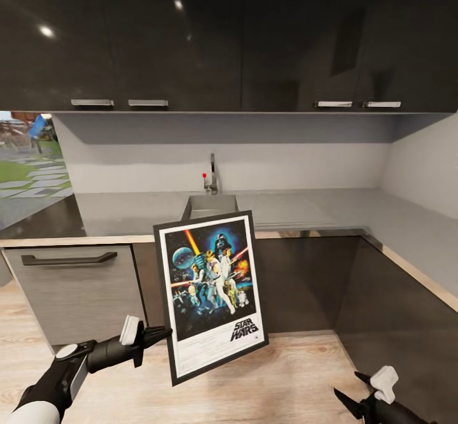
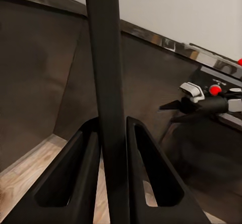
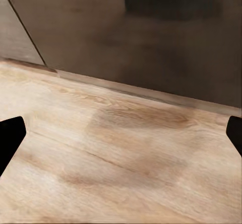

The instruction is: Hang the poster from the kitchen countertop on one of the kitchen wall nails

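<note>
The left gripper is clamped on the left edge of the poster, holding it upright and slightly tilted in the air in front of the dark cabinets, below the front edge of the kitchen countertop by the sink. The right gripper hangs wide and empty over the wood floor. Pickup looks done; next comes carrying it to a wall nail, none visible here.

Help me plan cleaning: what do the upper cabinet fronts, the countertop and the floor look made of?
Upper cabinet fronts: dark high-gloss panels, maybe lacquer or acrylic; ceiling lights mirror in them. Countertop: smooth pale grey, probably stone or composite, with soft sheen. Floor: light wood planks or laminate, grain lines visible, matte.
</note>
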`<state>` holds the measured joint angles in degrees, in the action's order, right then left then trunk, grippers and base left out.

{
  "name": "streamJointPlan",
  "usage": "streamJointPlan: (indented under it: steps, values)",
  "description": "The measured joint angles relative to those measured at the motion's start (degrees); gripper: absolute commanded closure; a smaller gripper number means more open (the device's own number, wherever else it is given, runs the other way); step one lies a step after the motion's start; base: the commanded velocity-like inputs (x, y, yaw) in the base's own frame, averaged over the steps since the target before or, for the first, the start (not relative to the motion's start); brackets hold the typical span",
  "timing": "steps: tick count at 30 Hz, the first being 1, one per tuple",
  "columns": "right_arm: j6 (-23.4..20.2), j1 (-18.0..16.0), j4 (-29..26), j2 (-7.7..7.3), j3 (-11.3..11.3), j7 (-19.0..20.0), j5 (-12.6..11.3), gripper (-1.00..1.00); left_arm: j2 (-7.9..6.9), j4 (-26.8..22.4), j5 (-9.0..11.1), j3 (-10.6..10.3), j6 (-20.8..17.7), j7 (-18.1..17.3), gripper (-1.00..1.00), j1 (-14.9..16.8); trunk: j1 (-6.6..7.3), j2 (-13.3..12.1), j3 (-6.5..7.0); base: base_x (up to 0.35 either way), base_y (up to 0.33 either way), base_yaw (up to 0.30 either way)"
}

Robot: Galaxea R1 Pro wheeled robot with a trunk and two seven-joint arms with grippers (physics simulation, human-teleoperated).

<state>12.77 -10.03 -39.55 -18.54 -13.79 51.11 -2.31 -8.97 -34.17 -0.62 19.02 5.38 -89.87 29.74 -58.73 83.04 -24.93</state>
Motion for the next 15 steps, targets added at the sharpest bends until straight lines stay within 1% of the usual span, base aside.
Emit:
streamJointPlan:
  steps: [1, 2, 3, 4, 7, 8, 10, 12, 13, 14, 15]
  values:
    - [0.0, 0.0, 0.0, -0.02, 0.0, 0.1, 0.0, -1.00, 0.00, 0.0, 0.0, 0.0, 0.0, 0.0, 1.00, 0.0, 0.00, 0.0, 0.00, 0.000, 0.000, 0.000]
    - [-1.1, -0.1, -0.2, -0.57, -0.2, 1.9, -0.1, -1.00, -0.04, 0.0, 0.0, 0.0, 0.0, 0.0, 1.00, 0.0, 0.00, 0.0, 0.00, 0.000, 0.000, 0.000]
    - [-2.1, -0.2, -0.4, -0.78, -0.2, 3.1, -0.1, -1.00, -0.05, -0.1, 0.0, 0.0, 0.0, 0.0, 1.00, 0.0, 0.00, 0.0, 0.00, 0.000, 0.000, 0.000]
    - [-5.3, -1.2, -0.8, -1.16, -0.3, 7.1, -0.3, -1.00, -0.07, -0.1, 0.0, -0.1, 0.0, 0.0, 1.00, 0.0, 0.00, 0.0, 0.00, 0.000, 0.000, 0.000]
    - [-7.5, -2.5, -1.1, -1.37, -0.4, 11.6, -0.2, -1.00, -0.09, -0.2, -0.1, -0.1, 0.1, 0.0, 1.00, 0.0, 0.00, 0.0, 0.00, 0.000, 0.000, 0.000]
    - [-8.3, -3.4, -1.2, -1.45, -0.4, 14.0, -0.1, -1.00, -0.09, -0.2, -0.1, -0.2, 0.1, 0.0, 1.00, 0.0, 0.00, 0.0, 0.00, 0.000, 0.000, 0.000]
    - [-9.2, -5.0, -1.3, -1.53, -0.4, 17.3, 0.1, -1.00, -0.10, -0.2, -0.1, -0.3, 0.1, 0.0, 1.00, 0.0, 0.00, 0.0, 0.00, 0.000, 0.000, 0.000]
    - [-9.4, -5.6, -1.3, -1.55, -0.4, 18.5, 0.1, -1.00, -0.10, -0.2, -0.2, -0.3, 0.1, 0.0, 1.00, 0.0, 0.00, 0.0, 0.00, 0.000, 0.000, 0.000]
    - [-9.5, -6.3, -1.6, -1.56, -0.3, 20.5, 0.2, -1.00, -0.10, -0.2, -0.2, -0.4, 0.2, 0.0, 1.00, 0.0, 0.00, 0.0, 0.00, 0.000, 0.000, 0.000]
    - [-9.6, -6.5, -1.9, -1.59, -0.3, 21.3, 0.2, -1.00, -0.10, -0.2, -0.2, -0.5, 0.2, 0.0, 1.00, 0.0, 0.00, 0.0, 0.00, 0.000, 0.000, 0.000]
    - [-9.6, -7.2, -2.3, -1.70, -0.3, 23.2, 0.2, -1.00, -0.10, -0.5, -0.2, -0.8, 0.2, 0.0, 1.00, 0.0, 0.00, 0.0, 0.00, 0.000, 0.000, 0.000]
